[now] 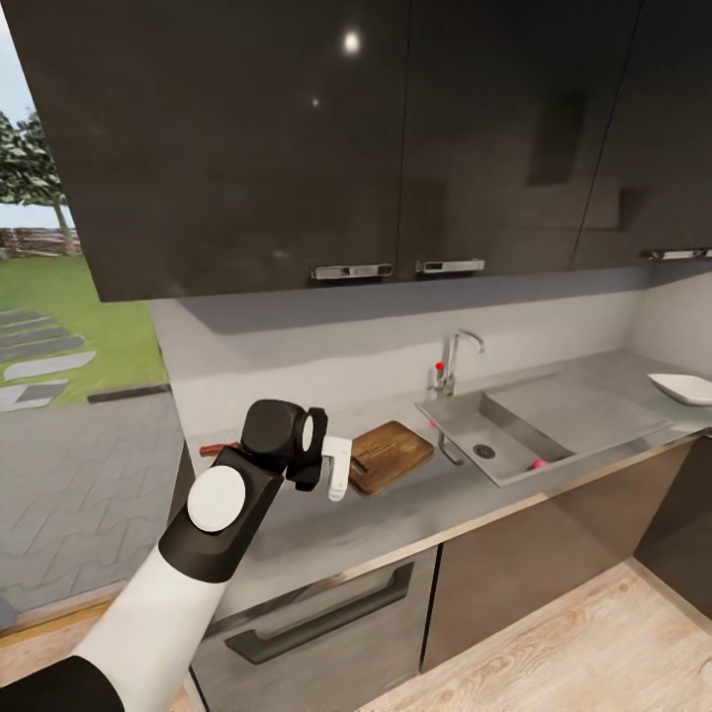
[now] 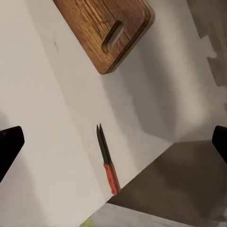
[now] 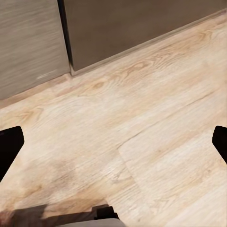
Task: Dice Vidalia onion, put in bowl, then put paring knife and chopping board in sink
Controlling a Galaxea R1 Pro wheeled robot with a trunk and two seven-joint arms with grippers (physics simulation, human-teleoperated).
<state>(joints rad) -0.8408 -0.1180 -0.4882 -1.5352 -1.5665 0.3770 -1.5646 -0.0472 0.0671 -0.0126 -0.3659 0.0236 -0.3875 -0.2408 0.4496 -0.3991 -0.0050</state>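
- Left gripper (image 1: 336,469): raised over the countertop (image 1: 396,514), just beside the near end of the chopping board (image 1: 390,456) in head view. Jaws apart; in left wrist view the two dark fingertips (image 2: 9,146) sit at opposite edges w/ nothing between them.
- Chopping board: brown wood, flat on the countertop, left of the sink (image 1: 524,430). Left wrist view shows its rounded end w/ slot handle hole (image 2: 113,37).
- Paring knife (image 2: 108,161): lies flat on the grey top, apart from the board, red handle toward the counter's end edge, dark blade pointing toward the board. In head view only a reddish bit (image 1: 216,449) shows behind the left arm.
- Vidalia onion (image 1: 539,463): small pinkish bulb inside the sink basin, near its front wall, right of the round drain (image 1: 484,451).
- Tap (image 1: 453,364): grey metal, red knob, behind the sink's left corner.
- Bowl (image 1: 682,389): white, on the countertop at far right, well apart from the board.
- Right gripper (image 3: 113,142): jaws apart, dark fingertips (image 3: 8,144) wide at frame edges; points at wood floor (image 3: 142,142) by the cabinet base (image 3: 142,23).
- Upper cabinets (image 1: 346,138): dark, glossy, above the counter.
- Drawer (image 1: 326,613) w/ dark bar handle below the counter, under the board.
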